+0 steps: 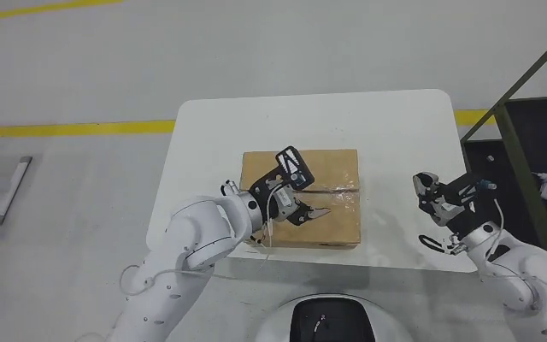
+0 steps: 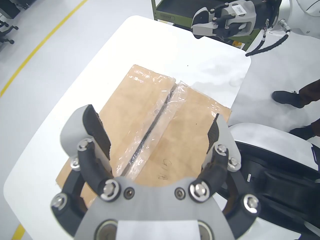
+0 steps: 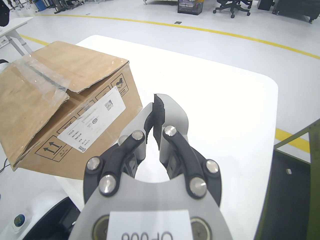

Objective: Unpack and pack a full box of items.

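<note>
The cardboard box [image 1: 335, 169] is sitting in the middle of the table [image 1: 402, 120]. If full it is probably weighing a fair bit, and its stiff flaps are likely lifting best from their edges along the slit, slippery taped seam [image 2: 150, 128]. The left gripper [image 2: 153, 112] is hovering spread wide just above that seam, while the right gripper [image 3: 157, 106] is hanging pinched together and empty, apart from the box's right end.

The right end effector [image 3: 154, 112], pads together, hangs above the white table [image 3: 225, 88] beside the cardboard box [image 3: 62, 88]
</note>
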Robot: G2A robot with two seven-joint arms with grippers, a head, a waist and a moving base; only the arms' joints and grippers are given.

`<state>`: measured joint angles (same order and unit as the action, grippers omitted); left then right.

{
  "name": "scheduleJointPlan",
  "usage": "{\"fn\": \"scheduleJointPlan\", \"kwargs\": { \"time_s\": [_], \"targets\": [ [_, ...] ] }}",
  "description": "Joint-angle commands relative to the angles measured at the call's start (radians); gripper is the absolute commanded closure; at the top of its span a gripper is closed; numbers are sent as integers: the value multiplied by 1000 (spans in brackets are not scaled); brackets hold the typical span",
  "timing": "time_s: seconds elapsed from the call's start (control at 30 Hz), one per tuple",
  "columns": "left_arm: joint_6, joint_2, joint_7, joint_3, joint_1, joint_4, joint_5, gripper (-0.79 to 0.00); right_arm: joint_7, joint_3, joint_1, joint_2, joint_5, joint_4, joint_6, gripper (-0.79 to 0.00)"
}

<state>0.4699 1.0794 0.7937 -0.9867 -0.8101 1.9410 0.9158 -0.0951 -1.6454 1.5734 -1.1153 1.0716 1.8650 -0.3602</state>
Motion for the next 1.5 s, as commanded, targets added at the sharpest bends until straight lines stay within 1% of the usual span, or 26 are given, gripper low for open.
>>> {"fn": "scheduleJointPlan", "kwargs": {
  "time_s": [0.0,0.23,0.3,0.37,0.5,0.6,0.7,0.8,0.9,0.97,1.0,1.07,1.1,1.17,1.27,1.47],
  "targets": [
    [0,0,0,-1,0,0,0,-785,7,-13,6,1,1,5,-1,0],
    [-1,-1,-7,-1,-5,1,13,-785,12,-56,36,3,-12,26,-7,0],
    [25,-1,-17,15,-17,-1,52,-785,12,-59,41,3,-12,29,-12,0],
    [23,6,-49,44,-20,-8,40,-785,10,-61,43,4,-9,28,-18,0],
    [9,30,-56,147,33,-28,136,-785,9,-63,43,4,-2,26,-28,0],
    [-23,53,-70,214,74,-74,173,-785,9,-63,42,5,1,25,-33,0],
    [-46,74,-28,274,120,-120,240,-785,10,-61,43,5,2,25,-35,0],
    [-81,94,-29,305,149,-163,247,-785,10,-58,43,4,-1,26,-32,0],
    [-95,109,-10,328,173,-195,260,-785,10,-55,43,3,-1,27,-28,0],
    [-103,117,4,337,182,-211,265,-751,12,-54,42,3,-2,27,-27,0],
    [-107,121,11,340,186,-218,269,-705,12,-54,41,3,-2,25,-25,0],
    [-108,126,26,345,193,-225,289,-714,11,-52,39,3,-3,23,-23,0],
    [-107,127,30,346,194,-228,298,-683,11,-52,37,3,-2,23,-22,0],
    [-105,130,38,346,194,-230,306,-659,9,-49,33,2,-2,22,-18,0],
    [-103,134,52,343,192,-231,321,-576,7,-45,29,2,-4,22,-15,0],
    [-84,139,63,337,180,-225,349,-511,6,-38,28,1,1,24,-13,0]
  ]
}}
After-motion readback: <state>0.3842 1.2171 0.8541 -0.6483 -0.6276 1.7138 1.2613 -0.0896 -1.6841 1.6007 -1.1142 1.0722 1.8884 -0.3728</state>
